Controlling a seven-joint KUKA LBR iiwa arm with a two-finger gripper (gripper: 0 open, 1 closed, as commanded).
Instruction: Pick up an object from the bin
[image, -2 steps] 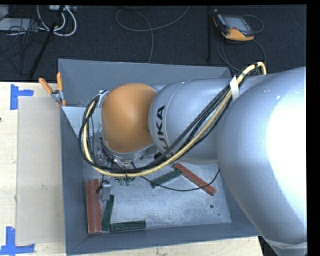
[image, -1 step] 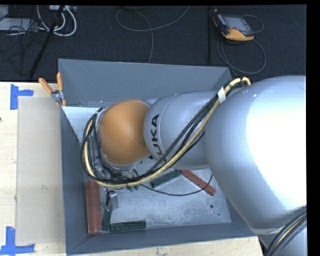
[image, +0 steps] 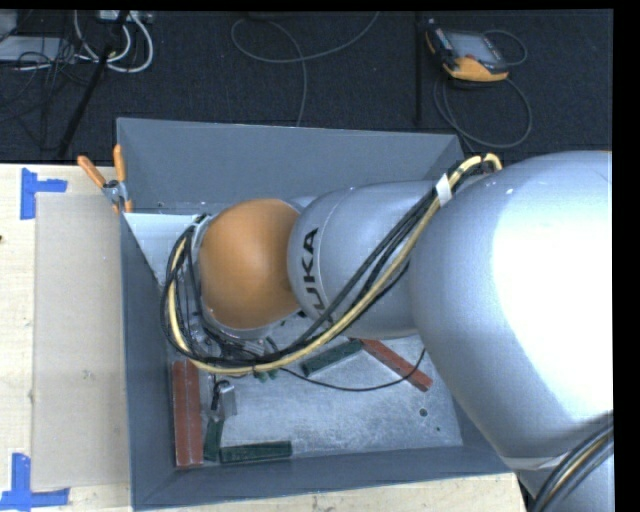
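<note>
My gripper (image: 222, 397) hangs below the orange wrist cover, low over the bin's front-left floor. Just to its left a long brown block (image: 186, 412) lies along the left wall. A thin green bar (image: 213, 437) lies right under the gripper, running toward the front. A dark green flat bar (image: 256, 452) lies along the front wall, a little to the gripper's right. Nothing shows between the gripper's tips.
A dark green strip (image: 330, 358) and a red-brown stick (image: 398, 363) lie further right, partly under the arm. The arm and its cables cover the middle and back of the bin. Bare grey floor shows at the front right.
</note>
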